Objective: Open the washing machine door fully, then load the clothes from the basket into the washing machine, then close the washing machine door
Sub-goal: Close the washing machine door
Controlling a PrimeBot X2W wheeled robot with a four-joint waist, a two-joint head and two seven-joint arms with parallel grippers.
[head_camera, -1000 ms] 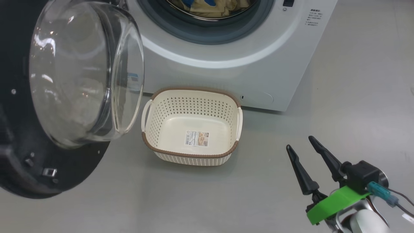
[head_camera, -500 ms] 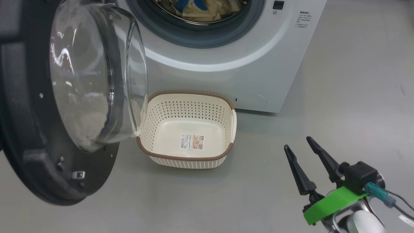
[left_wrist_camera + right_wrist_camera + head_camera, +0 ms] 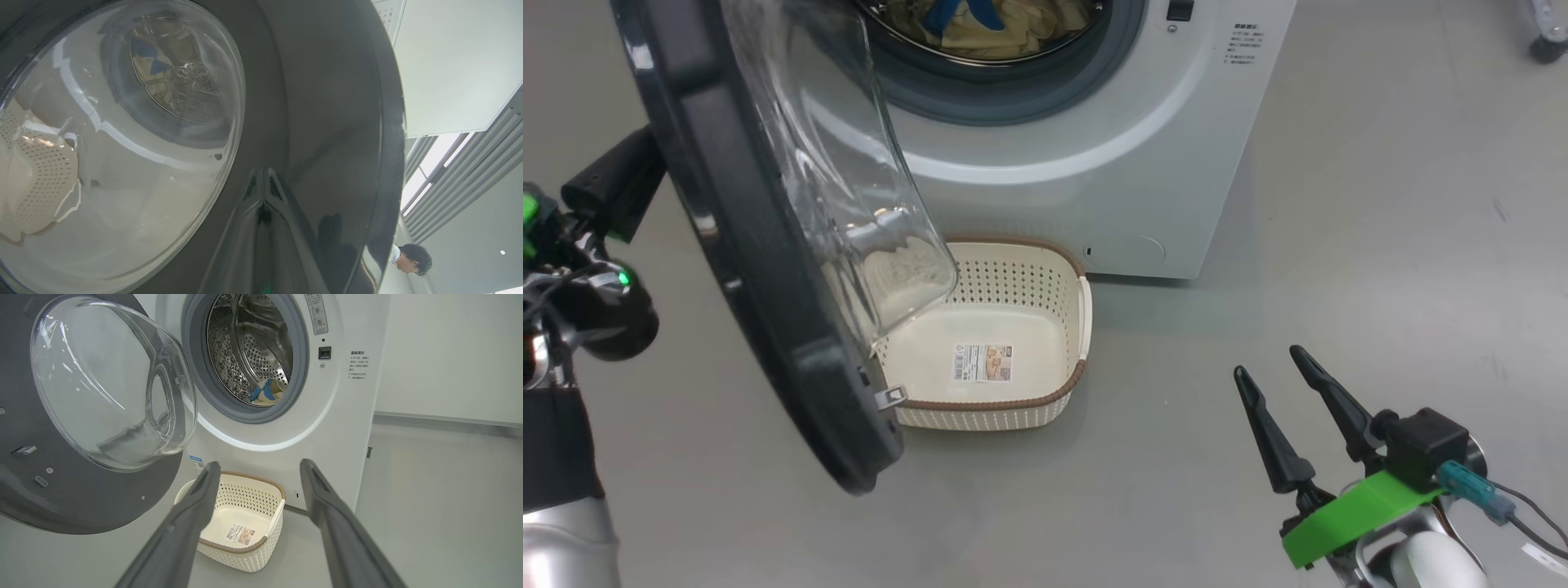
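Note:
The washing machine door point(image 3: 760, 269) stands half swung, almost edge-on in the head view, and its glass bowl overhangs the basket point(image 3: 1013, 282). My left gripper point(image 3: 262, 206) is shut, its tips pressed against the glossy black ring on the door's point(image 3: 318, 122) outer face. My left arm point(image 3: 596, 278) is behind the door. The clothes point(image 3: 988, 24) lie inside the drum of the washing machine point(image 3: 1094, 163). The basket holds just its label sticker. At the lower right, my right gripper point(image 3: 1267, 362) is open and holds nothing. It points at the basket point(image 3: 241, 555) and the drum opening.
Bare grey floor runs right of the machine, with a castor wheel point(image 3: 1543, 41) at the far top right. In the left wrist view a person's head point(image 3: 412, 259) shows low at the right, under a ceiling with slatted lights.
The door has swung from nearly face-on toward the machine, now almost edge-on over the basket. My left arm has come into view behind it. The camera shifted slightly; the right gripper kept still.

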